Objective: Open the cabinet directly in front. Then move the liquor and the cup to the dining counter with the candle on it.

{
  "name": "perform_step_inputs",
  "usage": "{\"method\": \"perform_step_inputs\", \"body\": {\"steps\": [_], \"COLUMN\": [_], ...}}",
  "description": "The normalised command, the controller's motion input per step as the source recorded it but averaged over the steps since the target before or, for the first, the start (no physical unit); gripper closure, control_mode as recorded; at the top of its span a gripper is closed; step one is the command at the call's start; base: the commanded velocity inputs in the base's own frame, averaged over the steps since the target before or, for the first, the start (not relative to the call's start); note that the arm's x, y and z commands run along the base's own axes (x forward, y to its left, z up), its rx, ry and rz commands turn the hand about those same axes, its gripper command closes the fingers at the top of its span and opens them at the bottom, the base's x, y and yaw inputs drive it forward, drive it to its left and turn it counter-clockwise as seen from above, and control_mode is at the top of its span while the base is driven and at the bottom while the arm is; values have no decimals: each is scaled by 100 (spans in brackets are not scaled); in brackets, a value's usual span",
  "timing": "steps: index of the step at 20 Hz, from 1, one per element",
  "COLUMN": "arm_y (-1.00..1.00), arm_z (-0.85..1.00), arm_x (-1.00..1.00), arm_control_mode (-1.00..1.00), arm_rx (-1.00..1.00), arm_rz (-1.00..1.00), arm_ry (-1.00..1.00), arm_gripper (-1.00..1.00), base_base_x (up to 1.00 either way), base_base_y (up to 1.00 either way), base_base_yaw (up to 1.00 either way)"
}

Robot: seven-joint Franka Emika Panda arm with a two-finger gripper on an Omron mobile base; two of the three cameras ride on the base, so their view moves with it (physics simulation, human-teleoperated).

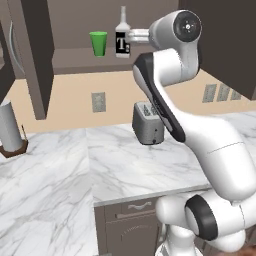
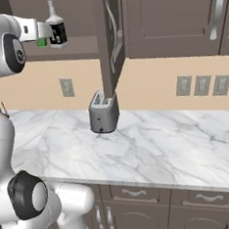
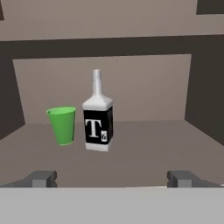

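The cabinet (image 1: 37, 55) stands open, its doors swung outward. On its shelf (image 3: 153, 148) the liquor (image 3: 98, 122), a squat bottle with a narrow neck and a black label with a white T, stands upright. The green cup (image 3: 62, 125) stands just left of it, close beside it. Both also show on the shelf from the base: liquor (image 1: 122, 40), cup (image 1: 98, 43). My gripper (image 3: 112, 177) is open at shelf height just in front of the liquor, its fingertips (image 3: 41, 178) wide apart and holding nothing. From the right, the hand (image 2: 47, 30) partly hides the cup (image 2: 42, 42). The dining counter is out of view.
A grey toaster (image 1: 147, 122) sits on the marble worktop (image 1: 50, 170) below the cabinet, under my arm. A paper towel roll (image 1: 10, 125) stands at the far left. The open right door (image 2: 110, 33) hangs beside the hand. Closed cabinets (image 2: 177, 17) continue to the right.
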Motion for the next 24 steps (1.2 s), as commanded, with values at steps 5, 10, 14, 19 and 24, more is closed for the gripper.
{"method": "perform_step_inputs", "body": {"steps": [5, 10, 14, 19, 24], "arm_y": [0, 0, 0, 0, 1], "arm_z": [4, 0, 0, 0, 0], "arm_x": [26, 22, 23, 15, 12], "arm_control_mode": [-100, -100, -100, -100, -100], "arm_rx": [0, 0, 0, 0, 0], "arm_rz": [1, 0, 0, 0, 0], "arm_ry": [0, 0, -3, -7, -4], "arm_gripper": [-100, -100, -100, -100, -100], "base_base_x": [0, 0, 0, 0, 0], "base_base_y": [0, 0, 0, 0, 0], "base_base_yaw": [0, 0, 0, 0, 0]}}
